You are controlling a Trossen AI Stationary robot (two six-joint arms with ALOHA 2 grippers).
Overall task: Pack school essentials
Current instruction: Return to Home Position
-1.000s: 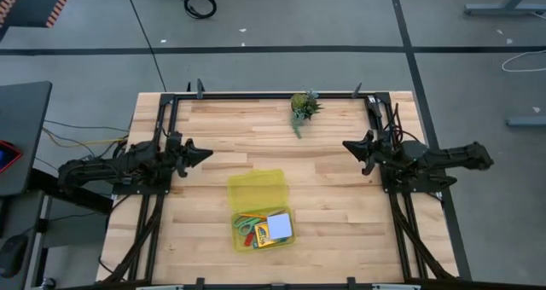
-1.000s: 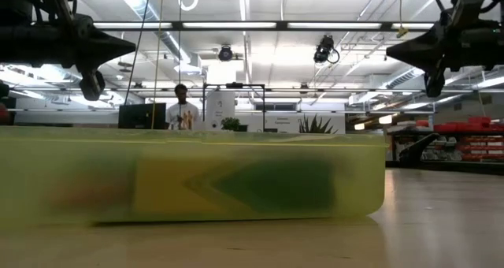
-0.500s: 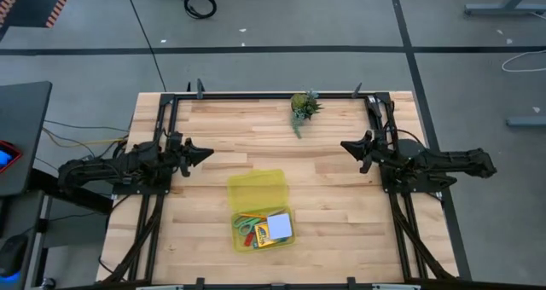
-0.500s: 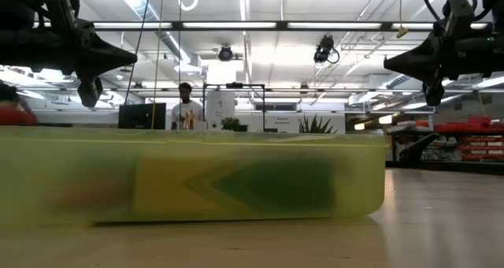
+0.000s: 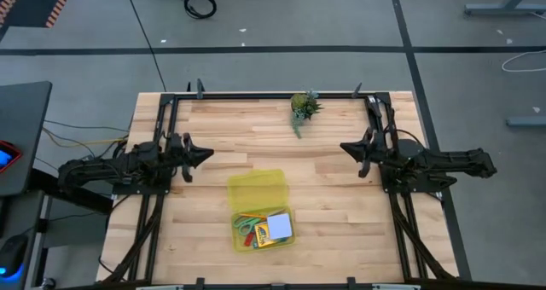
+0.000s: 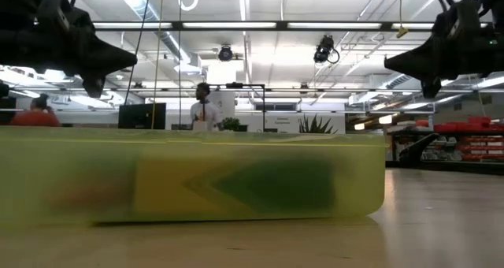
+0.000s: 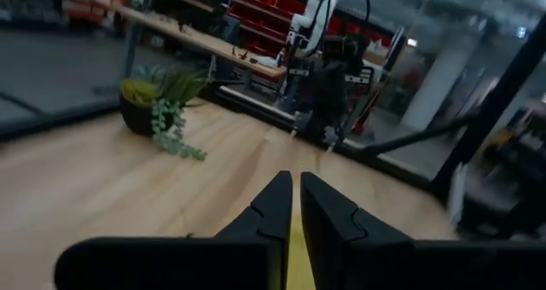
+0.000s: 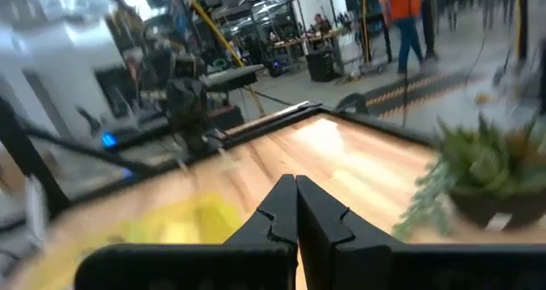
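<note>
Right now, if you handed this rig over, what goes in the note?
Left gripper: shut, empty, above the left side of the table.
Right gripper: shut, empty, above the right side.
Green-handled scissors, crayon box and blue note pad lie in the open yellow case; smaller pieces are too small to tell.
Done: no stationery lies loose.
Left: home both arms; lid is open.

Closed tool [image 8: 295,188], potted plant [image 8: 488,172], yellow case [image 8: 179,223]

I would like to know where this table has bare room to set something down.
The table is bare between the potted plant and the yellow case, flanked by the left arm and right arm; also on both sides of the case. Crowded: the case's tray, filled by scissors, crayon box and note pad.
</note>
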